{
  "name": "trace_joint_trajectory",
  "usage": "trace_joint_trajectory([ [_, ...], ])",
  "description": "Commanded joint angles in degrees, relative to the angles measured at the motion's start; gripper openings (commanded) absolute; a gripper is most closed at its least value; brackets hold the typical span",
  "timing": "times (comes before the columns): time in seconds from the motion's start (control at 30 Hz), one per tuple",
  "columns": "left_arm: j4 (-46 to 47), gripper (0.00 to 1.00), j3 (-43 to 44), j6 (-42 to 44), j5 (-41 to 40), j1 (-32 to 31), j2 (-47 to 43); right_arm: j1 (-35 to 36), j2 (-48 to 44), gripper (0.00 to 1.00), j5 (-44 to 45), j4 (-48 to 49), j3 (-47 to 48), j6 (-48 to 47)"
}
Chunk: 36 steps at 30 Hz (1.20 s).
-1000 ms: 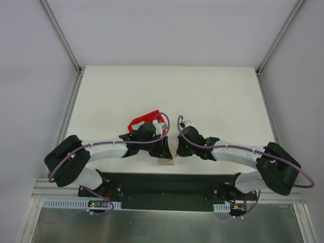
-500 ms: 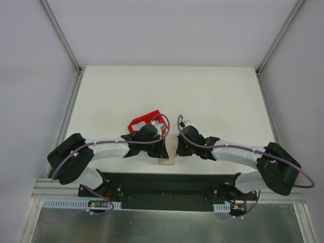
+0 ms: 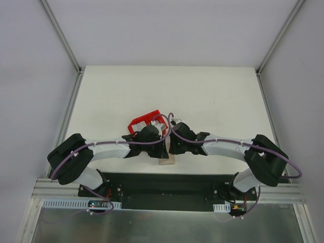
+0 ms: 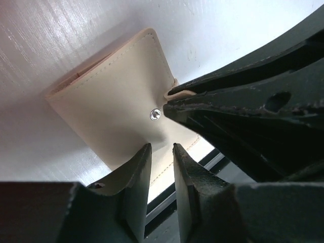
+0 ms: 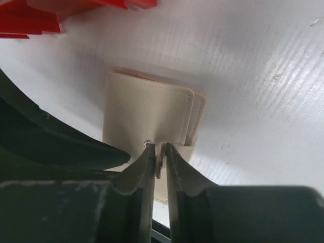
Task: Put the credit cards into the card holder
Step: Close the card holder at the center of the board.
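Note:
The tan card holder (image 3: 165, 162) lies folded near the table's front edge, between both grippers. In the left wrist view the card holder (image 4: 111, 101) shows its round snap stud (image 4: 156, 115). My left gripper (image 4: 161, 147) hangs just over the card holder's near side, its jaws a narrow gap apart with nothing between them. My right gripper (image 5: 158, 147) is shut on the card holder's (image 5: 142, 111) closing flap, right by the stud (image 5: 148, 144). Its fingers (image 4: 238, 101) show in the left wrist view, pinching that flap. White credit cards are in view in the red bin.
The red plastic bin (image 3: 143, 121) stands just behind the left gripper (image 3: 161, 149), and its edge shows in the right wrist view (image 5: 30, 15). The right gripper (image 3: 170, 148) is close beside the left one. The black base rail (image 3: 162, 185) runs along the front.
My right gripper has moved left to the card holder and now pinches its flap. The left arm has barely moved.

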Motion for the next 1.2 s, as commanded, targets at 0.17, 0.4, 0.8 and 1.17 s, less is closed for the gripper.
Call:
trace_joint_trajectory([
  [0.17, -5.72, 0.28, -2.59, -0.52, -6.73, -0.74, -3.71, 0.61, 3.06, 0.32, -4.81, 1.26, 1.78, 1.17],
  [0.4, -8.36, 0.29, -4.44, -1.04, -11.74, -0.74, -10.74, -0.35, 3.32, 0.36, -5.69, 1.43, 0.90, 1.44],
  [0.8, -10.56, 0.36, -2.07, -0.69, -12.62, -0.74, -5.58, -0.70, 2.27, 0.43, -10.35, 6.36, 0.46, 1.26],
  [1.17, -10.47, 0.36, -3.56, -3.59, -15.35, -0.74, -5.39, -2.46, -5.45, 0.39, -7.45, 7.76, -3.31, 1.26],
])
